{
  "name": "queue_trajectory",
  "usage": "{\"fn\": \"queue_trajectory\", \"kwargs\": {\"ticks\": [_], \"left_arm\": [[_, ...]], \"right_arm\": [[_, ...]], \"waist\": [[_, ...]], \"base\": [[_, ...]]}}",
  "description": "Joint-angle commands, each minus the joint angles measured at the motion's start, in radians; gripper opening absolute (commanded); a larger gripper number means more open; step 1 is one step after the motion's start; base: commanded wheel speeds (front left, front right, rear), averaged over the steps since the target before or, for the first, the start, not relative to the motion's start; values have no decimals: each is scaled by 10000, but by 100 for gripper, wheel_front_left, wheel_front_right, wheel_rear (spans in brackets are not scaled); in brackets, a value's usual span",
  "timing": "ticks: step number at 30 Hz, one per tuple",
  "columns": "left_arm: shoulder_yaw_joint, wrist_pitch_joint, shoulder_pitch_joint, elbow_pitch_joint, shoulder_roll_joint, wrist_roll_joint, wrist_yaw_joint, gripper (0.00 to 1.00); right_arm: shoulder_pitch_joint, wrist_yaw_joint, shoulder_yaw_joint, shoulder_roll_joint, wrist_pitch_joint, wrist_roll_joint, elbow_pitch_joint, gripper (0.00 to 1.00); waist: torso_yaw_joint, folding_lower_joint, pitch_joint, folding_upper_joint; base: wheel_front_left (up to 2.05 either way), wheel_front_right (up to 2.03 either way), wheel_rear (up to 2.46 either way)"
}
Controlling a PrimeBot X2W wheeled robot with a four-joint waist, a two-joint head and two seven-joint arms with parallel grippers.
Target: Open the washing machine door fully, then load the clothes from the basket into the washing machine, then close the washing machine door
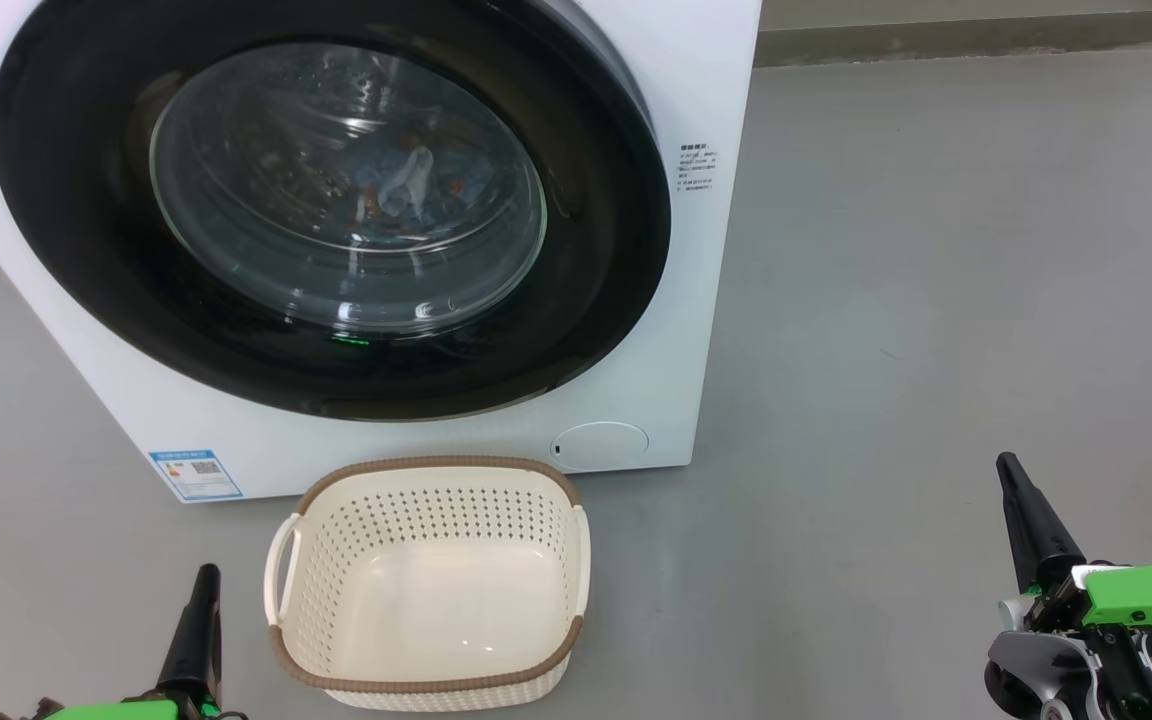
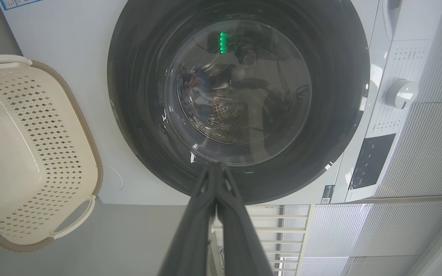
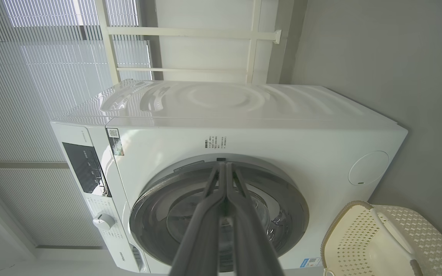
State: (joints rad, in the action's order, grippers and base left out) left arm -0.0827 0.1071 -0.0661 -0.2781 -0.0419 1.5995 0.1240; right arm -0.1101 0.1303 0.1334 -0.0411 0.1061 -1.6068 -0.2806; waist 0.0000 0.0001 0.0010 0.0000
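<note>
Both the left gripper [image 1: 202, 610] and right gripper [image 1: 1024, 505] are pinched shut, empty; the washing machine door [image 1: 86, 230], closed, lies far ahead, nearer the left one, clothes [image 1: 406, 190] behind its glass

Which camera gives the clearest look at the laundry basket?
The head view: the whole basket shows from above, empty, standing just in front of the washing machine. The left wrist view shows most of it, cut off at the picture's edge; the right wrist view catches one end.
</note>
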Motion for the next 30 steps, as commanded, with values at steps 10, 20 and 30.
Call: {"fn": "queue_trajectory", "kwargs": {"ticks": [10,20,30], "left_arm": [[-328,72,-478,280,-83,77,67,0],[-327,72,-478,281,-83,78,67,0],[-326,71,-478,281,-83,79,67,0]], "right_arm": [[-36,4,-179,-92,81,-5,311,0],[-36,4,-179,-92,81,-5,311,0],[-36,4,-179,-91,82,-5,311,0]], "waist": [[0,0,0,0],[0,0,0,0],[0,0,0,0]], "base": [[0,0,0],[0,0,0],[0,0,0]]}}
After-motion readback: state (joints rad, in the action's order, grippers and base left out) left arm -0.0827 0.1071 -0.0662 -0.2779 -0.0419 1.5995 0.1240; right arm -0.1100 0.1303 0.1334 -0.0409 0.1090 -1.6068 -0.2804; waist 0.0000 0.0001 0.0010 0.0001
